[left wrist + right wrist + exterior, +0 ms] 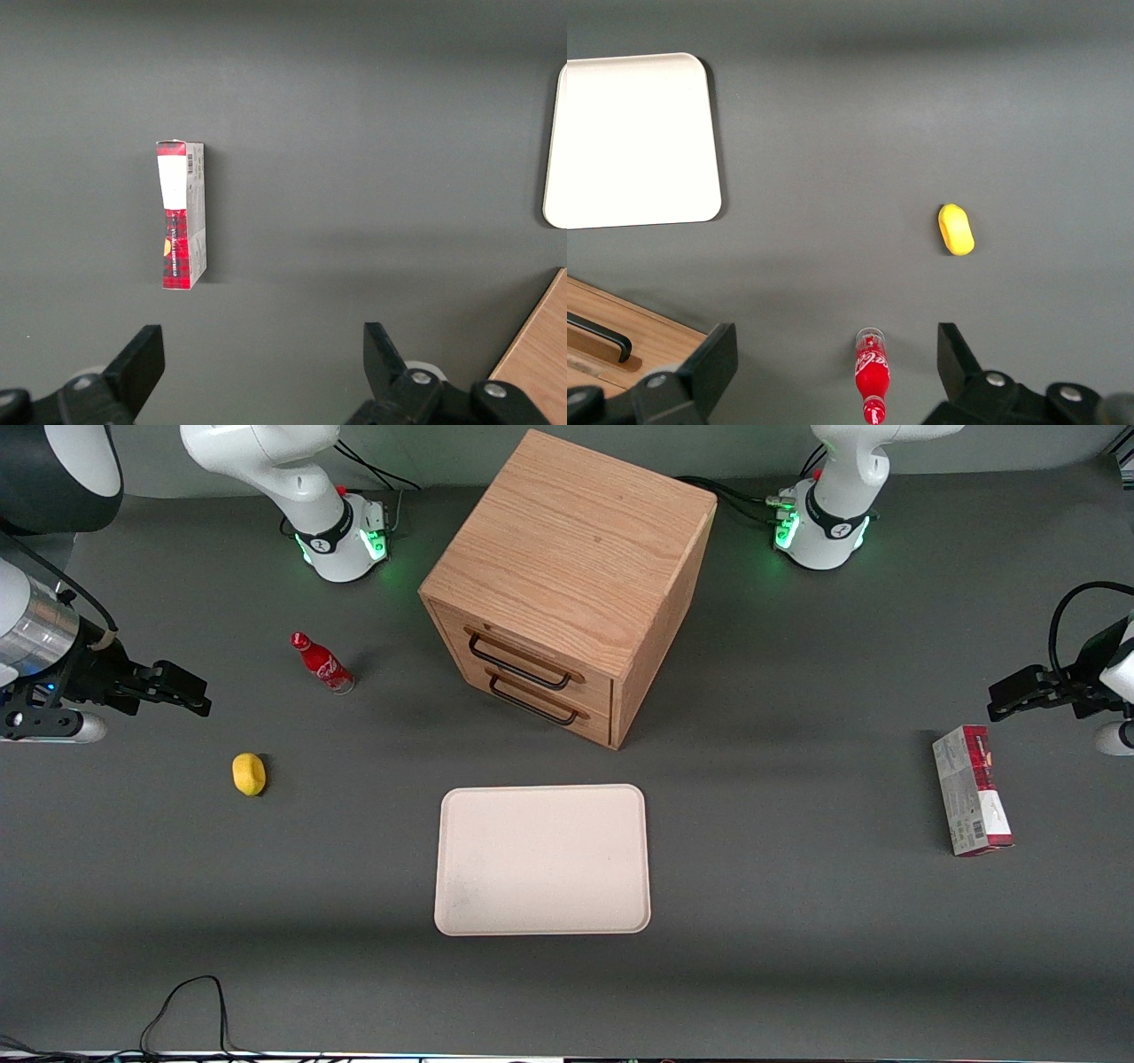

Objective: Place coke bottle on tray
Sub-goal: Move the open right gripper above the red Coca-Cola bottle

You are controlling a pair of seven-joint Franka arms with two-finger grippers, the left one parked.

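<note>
1. Front view: task not started, as far as you can see. The coke bottle [321, 662] stands upright on the worktop [797, 921], toward the working arm's end, farther from the camera than the yellow object [249, 773]. The claw [182, 688] hangs above the worktop at that same end, well apart from the bottle and holding nothing. The tray [542, 859] is bare: nothing on it. It lies in front of the wooden cabinet [567, 584], nearer the camera. Both cabinet drawers look closed, so I can't tell their contents. A red-and-grey carton [972, 790] lies toward the parked arm's end; ignore it.

2. Left wrist view: only the carton [182, 215] on the worktop, plus a sliver of the tray rim [556, 159] and a cabinet corner [539, 354]. Nothing task-relevant here.

3. Right wrist view: the claw [837, 367] is released, fingers spread wide, with the bottle [871, 376] showing between them, though that's line of sight, not contact. The yellow object [956, 229] sits near the bottle. The tray [638, 142] shows empty here too.

4. Left for you: descend, grasp the bottle, carry it to the tray, set it down upright, release. That's the whole job.
</note>
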